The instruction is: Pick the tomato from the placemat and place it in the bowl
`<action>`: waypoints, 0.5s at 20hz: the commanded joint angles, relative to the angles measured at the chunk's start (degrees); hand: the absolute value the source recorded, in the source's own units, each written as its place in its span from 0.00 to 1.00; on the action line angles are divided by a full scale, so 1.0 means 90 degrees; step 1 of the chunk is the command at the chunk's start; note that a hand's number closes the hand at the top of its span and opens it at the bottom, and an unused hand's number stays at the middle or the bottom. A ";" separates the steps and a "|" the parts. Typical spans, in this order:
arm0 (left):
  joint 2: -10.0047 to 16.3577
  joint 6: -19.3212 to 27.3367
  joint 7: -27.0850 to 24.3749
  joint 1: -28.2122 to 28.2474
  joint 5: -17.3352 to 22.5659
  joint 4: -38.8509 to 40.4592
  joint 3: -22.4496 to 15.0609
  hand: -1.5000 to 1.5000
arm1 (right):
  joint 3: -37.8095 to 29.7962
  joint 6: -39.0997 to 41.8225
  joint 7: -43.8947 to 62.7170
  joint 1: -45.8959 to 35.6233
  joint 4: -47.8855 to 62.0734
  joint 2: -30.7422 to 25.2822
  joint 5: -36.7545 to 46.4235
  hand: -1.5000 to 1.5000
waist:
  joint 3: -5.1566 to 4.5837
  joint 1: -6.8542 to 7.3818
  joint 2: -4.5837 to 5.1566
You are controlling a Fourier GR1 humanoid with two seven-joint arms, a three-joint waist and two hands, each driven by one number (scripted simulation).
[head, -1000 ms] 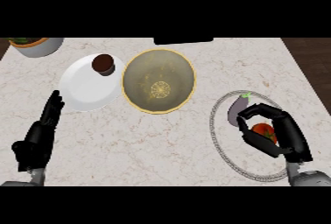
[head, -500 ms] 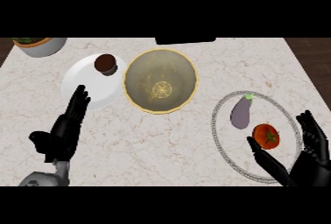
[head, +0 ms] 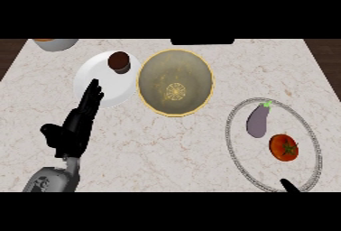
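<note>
Far left, your left hand (head: 75, 128) rests over the counter (head: 173, 153). It is flat, with the fingers straight and pointing away from you, and it holds nothing. Its tips reach over the middle of the white plate (head: 110, 90), which carries a small brown item (head: 120, 62) at its far side.

Just right of the plate is the bowl (head: 166, 67). It has a gold rim and a pattern at the bottom, and nothing is in it.

Further right, well apart from the bowl, is the round placemat (head: 260, 164). An eggplant (head: 258, 121) lies on its far part. The tomato (head: 284, 147) sits just beside and nearer you, still on the mat, with nothing touching it.

Only a black tip of your right hand (head: 290, 186) shows, at the lower edge over the mat's near rim. You cannot tell whether it is spread or closed.

Progress, as judged from this: nothing is done yet. You still have to grasp the tomato, lift it, carry it left to the bowl and release it. Watch the eggplant when you close in.
</note>
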 commanded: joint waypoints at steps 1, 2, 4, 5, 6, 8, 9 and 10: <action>-0.0142 -0.0038 -0.0026 0.0190 -0.0074 -0.0117 -0.0085 0.50 | -0.0182 0.0222 0.1628 0.0193 -0.0774 -0.0545 0.0280 0.00 | -0.0004 0.0119 0.0017; 0.0014 -0.0136 0.0273 0.0074 -0.0003 -0.0321 0.0004 0.50 | -0.0054 0.0429 0.1428 0.0426 -0.0569 -0.0429 0.0047 0.00 | 0.0001 0.0104 0.0008; -0.0068 -0.0237 -0.0224 -0.0023 -0.0055 0.0296 0.0104 0.50 | 0.0149 0.0391 0.2211 0.0386 -0.0641 -0.0552 0.0573 0.00 | -0.0006 0.0112 0.0033; -0.0307 0.0062 -0.0034 -0.0025 -0.0262 0.0188 -0.0126 0.50 | 0.0076 0.0610 0.2454 0.0717 -0.0942 -0.0728 0.0483 0.00 | -0.0005 0.0085 0.0023; -0.0258 -0.0102 -0.0010 -0.0193 -0.0182 0.0128 -0.0099 0.50 | 0.0089 0.0462 0.3119 -0.0047 -0.0512 -0.0792 0.0899 0.00 | -0.0007 0.0179 0.0048; -0.0552 0.0108 -0.0155 -0.0265 -0.0385 0.0384 -0.0233 0.50 | -0.0072 0.0864 0.3574 0.0049 -0.0651 -0.1114 0.0792 0.00 | -0.0005 0.0118 0.0041; -0.0060 -0.0256 0.0069 -0.0127 0.0002 -0.0005 0.0222 0.50 | -0.0195 0.1068 0.3730 0.0106 -0.0666 -0.1204 0.0574 0.00 | -0.0002 0.0144 0.0023; -0.0284 -0.0236 -0.0168 0.0198 -0.0114 0.0026 -0.0025 0.50 | -0.0329 0.1185 0.3880 0.0051 -0.0707 -0.1264 0.0475 0.00 | 0.0000 0.0131 0.0017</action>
